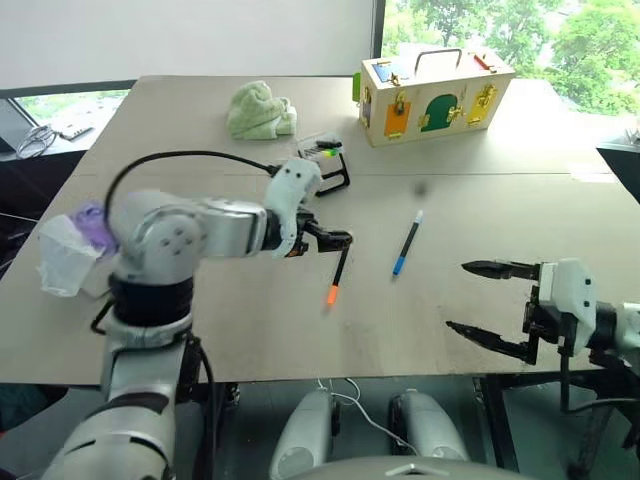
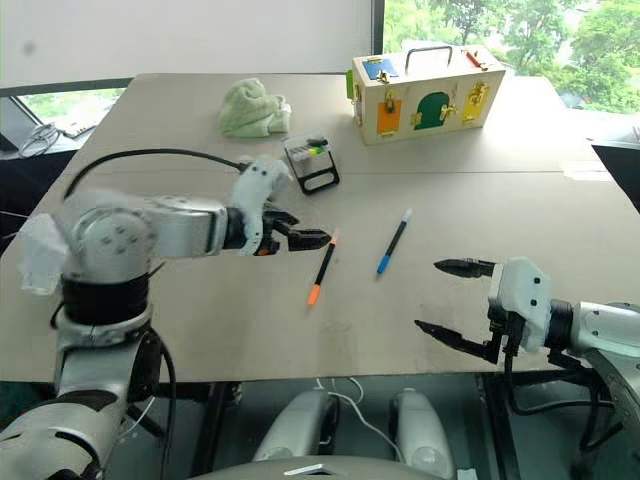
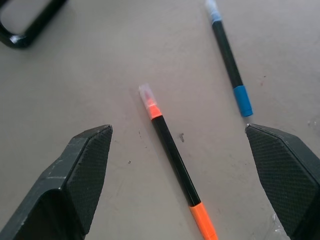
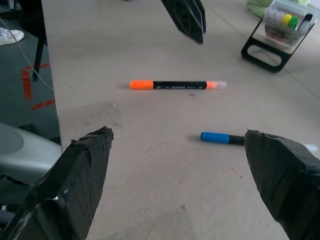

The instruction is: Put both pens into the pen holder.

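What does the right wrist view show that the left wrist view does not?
Right wrist view alone: the pen holder's compartment with markers standing in it, the table edge with floor beyond, the open right gripper, and a finger of the left gripper above the orange pen. Left wrist view alone: the open left gripper straddling the orange pen, and the blue pen's whitish tip. Both share: the orange pen, the blue pen, part of the holder's black frame, and the tabletop.
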Robot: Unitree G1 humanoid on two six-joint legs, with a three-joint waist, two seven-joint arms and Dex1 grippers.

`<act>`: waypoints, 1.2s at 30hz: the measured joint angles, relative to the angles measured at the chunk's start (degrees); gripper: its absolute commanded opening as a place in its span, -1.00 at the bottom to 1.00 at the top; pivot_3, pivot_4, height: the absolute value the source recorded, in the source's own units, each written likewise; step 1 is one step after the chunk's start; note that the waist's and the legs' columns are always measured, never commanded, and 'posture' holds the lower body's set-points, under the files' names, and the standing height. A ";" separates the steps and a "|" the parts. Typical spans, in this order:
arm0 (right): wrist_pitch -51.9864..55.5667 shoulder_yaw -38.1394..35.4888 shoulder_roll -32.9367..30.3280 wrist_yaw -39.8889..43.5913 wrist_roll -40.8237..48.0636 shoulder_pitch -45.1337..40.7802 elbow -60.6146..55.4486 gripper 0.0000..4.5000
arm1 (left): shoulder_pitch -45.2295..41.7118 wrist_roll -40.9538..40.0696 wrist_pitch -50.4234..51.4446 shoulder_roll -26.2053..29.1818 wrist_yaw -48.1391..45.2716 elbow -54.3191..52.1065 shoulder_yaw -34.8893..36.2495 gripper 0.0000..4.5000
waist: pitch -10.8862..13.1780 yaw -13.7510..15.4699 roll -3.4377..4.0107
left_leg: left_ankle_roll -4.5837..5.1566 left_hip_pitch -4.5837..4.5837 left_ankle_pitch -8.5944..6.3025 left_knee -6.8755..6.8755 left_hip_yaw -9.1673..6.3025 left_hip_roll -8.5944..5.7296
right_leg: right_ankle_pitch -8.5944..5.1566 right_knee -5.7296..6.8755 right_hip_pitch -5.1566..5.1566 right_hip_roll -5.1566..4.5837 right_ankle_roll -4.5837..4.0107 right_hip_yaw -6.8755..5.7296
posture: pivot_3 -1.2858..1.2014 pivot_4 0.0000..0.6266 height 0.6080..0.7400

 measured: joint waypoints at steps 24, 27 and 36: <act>-2.21 5.22 0.57 -0.01 -3.87 -6.72 3.65 1.00 | -17.71 16.60 -1.60 -12.28 -6.60 32.45 -17.85 -0.99 | -0.09 1.13 0.14 | -0.26 -0.19 0.15 0.01 -0.10 -0.32 | -0.12 -0.01 -0.06 -0.53 0.20 0.15 | 0.03 -0.52 1.00; -2.56 6.19 1.64 -1.16 -4.96 -5.77 3.46 1.00 | -15.51 10.05 -0.38 -9.33 -12.88 31.05 -17.26 -0.99 | -0.03 0.64 0.14 | -0.26 -0.25 0.15 0.01 -0.07 -0.29 | -0.12 0.01 -0.15 -0.55 0.19 0.22 | 0.03 -0.52 1.00; -2.46 6.26 4.89 -6.03 -5.27 -4.22 1.86 1.00 | -4.53 6.84 -23.39 -6.49 -20.14 11.11 7.54 -0.99 | 0.03 0.05 0.23 | -0.29 -0.22 0.16 -0.03 0.11 -0.17 | -0.10 0.00 -0.23 -0.59 0.15 0.40 | 0.03 -0.52 1.00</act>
